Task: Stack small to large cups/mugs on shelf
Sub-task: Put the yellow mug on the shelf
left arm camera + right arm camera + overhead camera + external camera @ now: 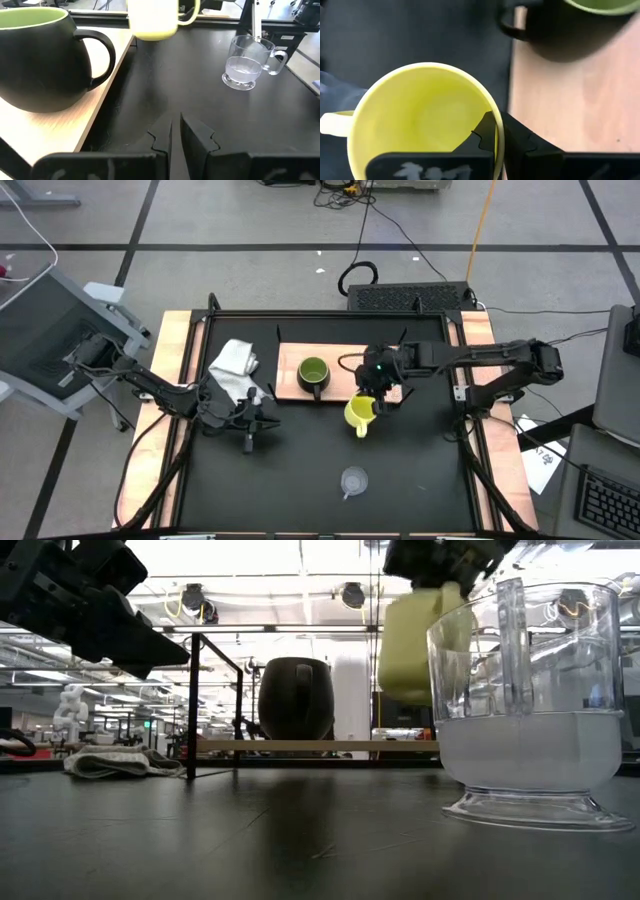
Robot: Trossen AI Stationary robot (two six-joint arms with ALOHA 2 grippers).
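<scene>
The dark green mug [313, 374] stands upright by its base on the light-wood shelf [290, 360], handle toward the near edge. The yellow mug [360, 415] hangs in the air just off the shelf's near right corner, with my right gripper [372, 395] shut on it. The clear glass cup [353, 480] stands on the black table near the front edge. My left gripper [250, 425] hovers low, left of the shelf's near edge. Its fingers [162, 135] are shut with nothing between them. My right gripper pinches the yellow mug's rim [492, 117] on the side opposite the handle [330, 125], one finger inside the mug and one outside. The fingers slant down from above and from the table's right. The mug [415, 640] hangs clear of table and shelf, mouth up.
A crumpled white cloth [235, 362] lies on the table left of the shelf, close to my left arm. Bare board [570, 100] shows on the shelf to the right of the green mug. Black frame rails run along the table's edges.
</scene>
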